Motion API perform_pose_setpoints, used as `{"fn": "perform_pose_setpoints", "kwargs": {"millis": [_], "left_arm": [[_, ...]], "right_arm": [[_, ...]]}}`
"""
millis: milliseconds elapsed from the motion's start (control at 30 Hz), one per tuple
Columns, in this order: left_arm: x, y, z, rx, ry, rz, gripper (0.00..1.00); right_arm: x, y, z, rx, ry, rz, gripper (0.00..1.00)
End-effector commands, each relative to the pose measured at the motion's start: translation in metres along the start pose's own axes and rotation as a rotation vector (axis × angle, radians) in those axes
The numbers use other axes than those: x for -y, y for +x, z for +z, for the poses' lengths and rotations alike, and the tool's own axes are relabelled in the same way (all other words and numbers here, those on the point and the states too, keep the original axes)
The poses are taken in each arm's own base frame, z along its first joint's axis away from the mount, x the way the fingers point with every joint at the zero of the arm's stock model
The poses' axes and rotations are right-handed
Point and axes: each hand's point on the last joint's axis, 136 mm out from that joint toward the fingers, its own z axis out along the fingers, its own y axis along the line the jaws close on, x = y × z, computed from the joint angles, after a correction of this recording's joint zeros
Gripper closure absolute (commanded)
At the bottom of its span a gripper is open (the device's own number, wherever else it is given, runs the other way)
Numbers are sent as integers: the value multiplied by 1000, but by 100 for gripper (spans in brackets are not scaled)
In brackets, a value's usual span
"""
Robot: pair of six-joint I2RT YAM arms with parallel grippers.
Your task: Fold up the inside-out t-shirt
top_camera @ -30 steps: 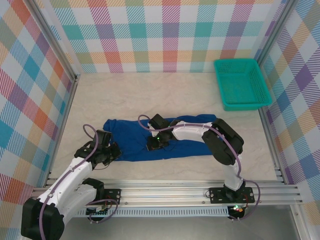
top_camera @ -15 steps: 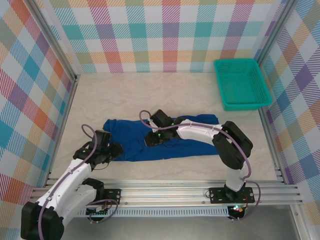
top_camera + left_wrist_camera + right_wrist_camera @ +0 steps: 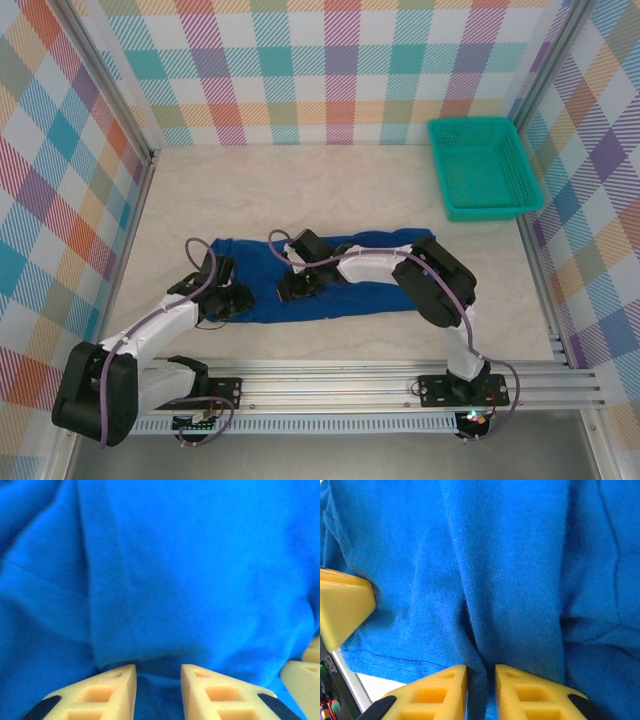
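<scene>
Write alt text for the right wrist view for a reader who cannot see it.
The two yellow fingers of the right gripper stand part open around a raised fold of a blue t-shirt that covers nearly the whole frame. Another yellow fingertip pokes in at the left edge near the shirt's stitched hem, with a sliver of pale table below it.

I get bright, even light and faint shadows; the t-shirt (image 3: 190,580) looks soft-focused, darkest in the fold between the jaws.
</scene>
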Motion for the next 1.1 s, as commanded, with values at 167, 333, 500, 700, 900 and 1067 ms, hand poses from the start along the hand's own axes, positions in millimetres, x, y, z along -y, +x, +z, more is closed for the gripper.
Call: {"fn": "perform_pose_setpoints", "kwargs": {"millis": [167, 333, 500, 700, 900, 1067], "left_arm": [[-13, -71, -73, 397, -73, 9, 50], [-25, -102, -63, 413, -101, -29, 23], [-26, -113, -27, 297, -136, 44, 7], [-11, -104, 1, 159, -73, 119, 0], [-7, -97, 15, 73, -58, 141, 0], [-2, -87, 29, -10, -43, 147, 0]], "right_arm": [[-17, -7, -49, 67, 28, -166, 69], [-25, -20, -86, 156, -3, -226, 58], [-16, -17, -104, 193, 8, -256, 46], [-4, -8, -114, 217, -16, -236, 35], [3, -3, -112, 218, -44, -212, 35], [4, -1, -110, 217, -56, -200, 35]]}}
